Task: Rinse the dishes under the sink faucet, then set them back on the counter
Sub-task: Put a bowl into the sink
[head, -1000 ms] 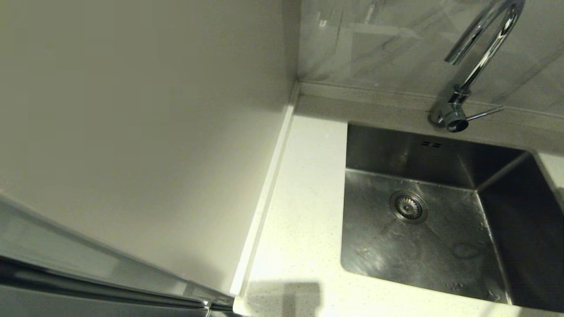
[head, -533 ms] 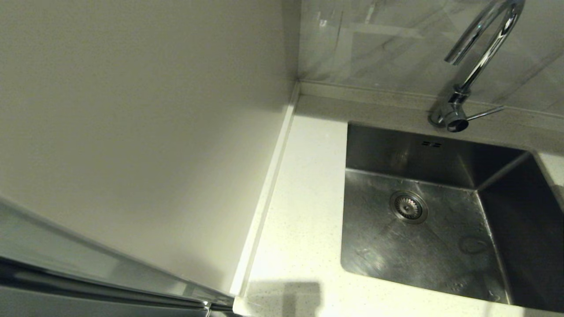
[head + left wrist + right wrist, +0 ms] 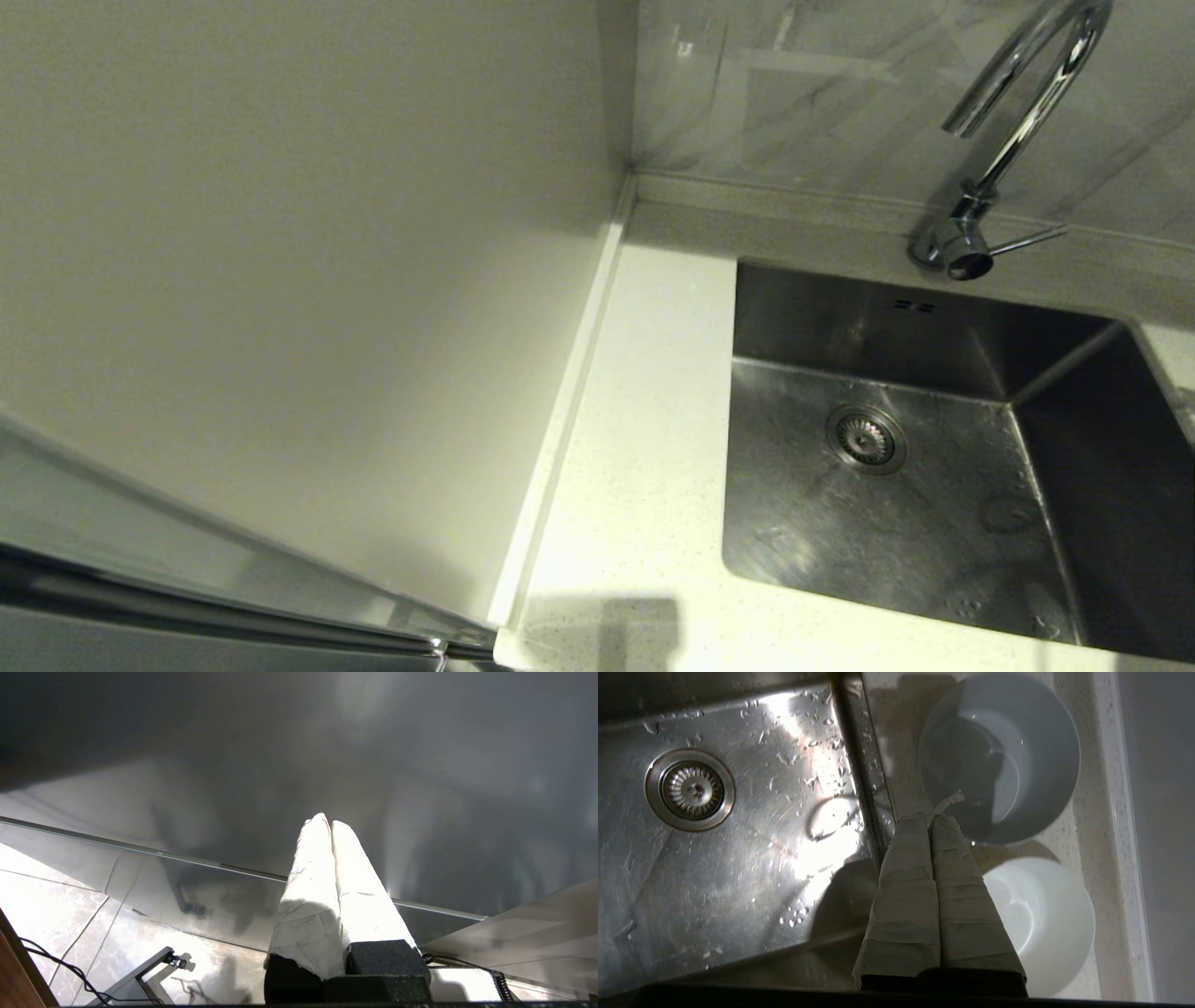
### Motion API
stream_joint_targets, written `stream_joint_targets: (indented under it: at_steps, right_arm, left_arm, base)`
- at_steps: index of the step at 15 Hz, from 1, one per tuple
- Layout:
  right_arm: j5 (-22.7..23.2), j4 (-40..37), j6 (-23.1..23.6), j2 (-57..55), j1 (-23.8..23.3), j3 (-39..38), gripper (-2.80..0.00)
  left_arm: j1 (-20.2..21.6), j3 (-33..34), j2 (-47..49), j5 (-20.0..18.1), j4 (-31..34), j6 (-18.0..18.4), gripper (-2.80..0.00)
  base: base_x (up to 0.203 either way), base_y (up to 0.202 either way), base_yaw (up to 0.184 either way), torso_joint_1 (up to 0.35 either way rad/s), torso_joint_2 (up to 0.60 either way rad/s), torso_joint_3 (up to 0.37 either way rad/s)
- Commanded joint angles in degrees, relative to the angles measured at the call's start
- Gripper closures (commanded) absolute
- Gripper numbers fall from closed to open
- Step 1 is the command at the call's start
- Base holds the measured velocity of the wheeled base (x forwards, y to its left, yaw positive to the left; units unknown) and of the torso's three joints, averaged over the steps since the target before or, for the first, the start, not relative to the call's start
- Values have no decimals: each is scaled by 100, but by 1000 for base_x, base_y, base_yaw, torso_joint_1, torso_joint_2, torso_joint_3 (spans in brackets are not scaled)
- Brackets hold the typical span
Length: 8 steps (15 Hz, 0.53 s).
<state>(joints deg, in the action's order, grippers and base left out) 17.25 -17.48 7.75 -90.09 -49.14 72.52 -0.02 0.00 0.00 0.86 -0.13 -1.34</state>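
Right now the right gripper (image 3: 930, 820) hangs above the counter (image 3: 1069, 826) beside the sink (image 3: 738, 868), its taped fingers (image 3: 906, 891) pressed together and holding nothing. Two dishes sit on that strip just below it: a greyish bowl (image 3: 1031, 732), whose near rim lies under the fingertips, and a white bowl (image 3: 1059, 919) just beside it; a third bowl is nowhere in these views. The faucet (image 3: 1013, 121) stands at the back of the basin, no water visibly running, and droplets speckle the steel around the drain strainer (image 3: 690, 789). To pick well, I'd judge the fingers need to part first, then straddle the grey bowl's rim with one finger inside and one outside. In front of a steel panel, the left gripper (image 3: 331, 823) is parked, fingers together, empty.
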Motion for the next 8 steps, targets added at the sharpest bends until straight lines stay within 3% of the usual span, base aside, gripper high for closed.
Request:
stream_joint_targets:
  at_steps: [1, 8]
  right_arm:
    - [28, 94, 8, -180, -8, -18, 0]
    - [32, 113, 25, -75, -8, -89, 0]
  left_arm:
    - [2, 0, -20, 2, -4, 2, 0]
    - [0, 0, -22, 2, -4, -2, 0]
  base:
    - [0, 0, 0, 0, 0, 0]
    - [0, 0, 0, 0, 0, 0]
